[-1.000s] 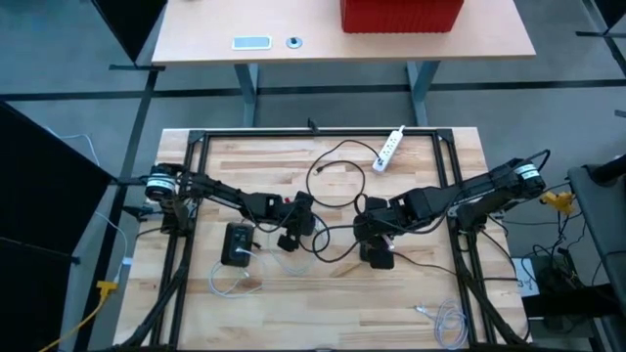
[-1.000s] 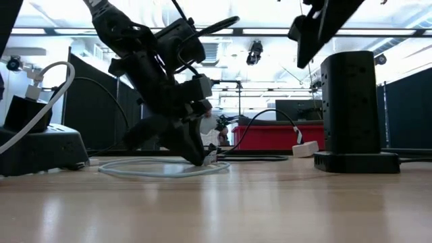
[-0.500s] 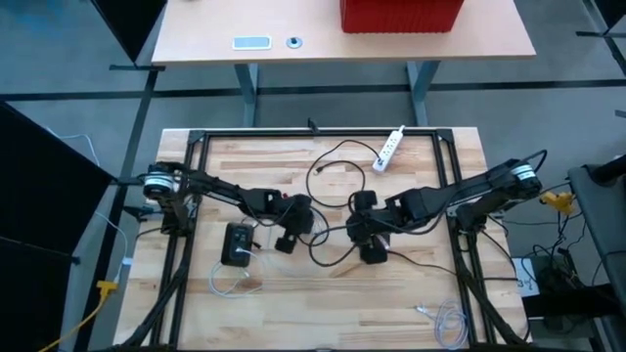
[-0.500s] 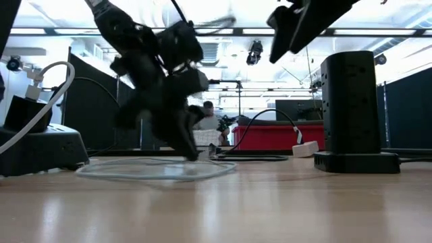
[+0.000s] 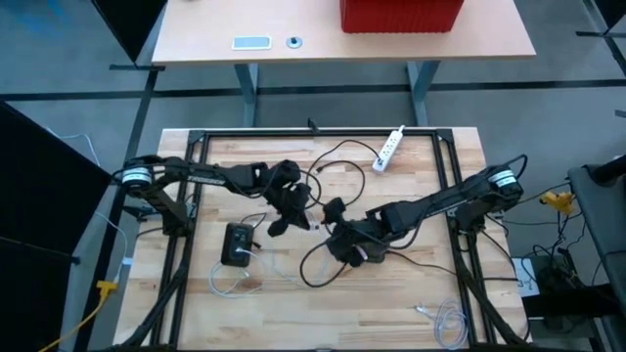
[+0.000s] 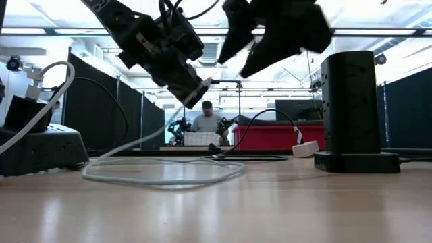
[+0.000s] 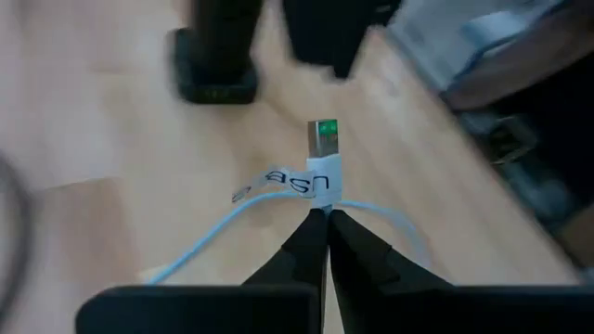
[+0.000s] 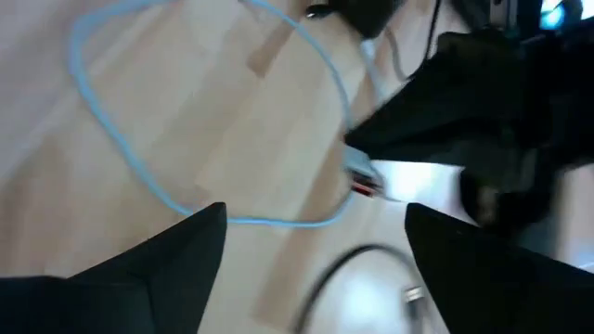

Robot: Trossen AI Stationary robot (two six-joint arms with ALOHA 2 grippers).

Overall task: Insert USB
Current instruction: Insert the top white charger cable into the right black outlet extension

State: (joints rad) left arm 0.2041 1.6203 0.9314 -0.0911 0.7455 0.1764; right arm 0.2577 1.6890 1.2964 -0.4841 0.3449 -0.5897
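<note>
1. Left wrist view: left gripper point(image 7: 327, 219) had clamped the USB plug point(image 7: 324, 139) and lifted it off the table point(image 5: 391, 313).
2. Right gripper point(image 8: 311, 232), fingers apart, empty, had moved in beside it.
3. Pickup done; insertion into tower socket point(image 6: 356, 108) pending.

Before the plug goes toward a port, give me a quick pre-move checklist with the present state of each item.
1. Left gripper shut on the USB cable just behind the plug: ok.
2. USB plug sticks out forward past the fingertips, metal end clear: ok.
3. Plug lifted off the wooden table, cable trailing down in the low view: ok.
4. Right gripper open and holding nothing: ok.
5. Black tower power strip standing upright on the table: ok.
6. Plug lined up with a port: cannot tell; no port shows in front of it.
</note>
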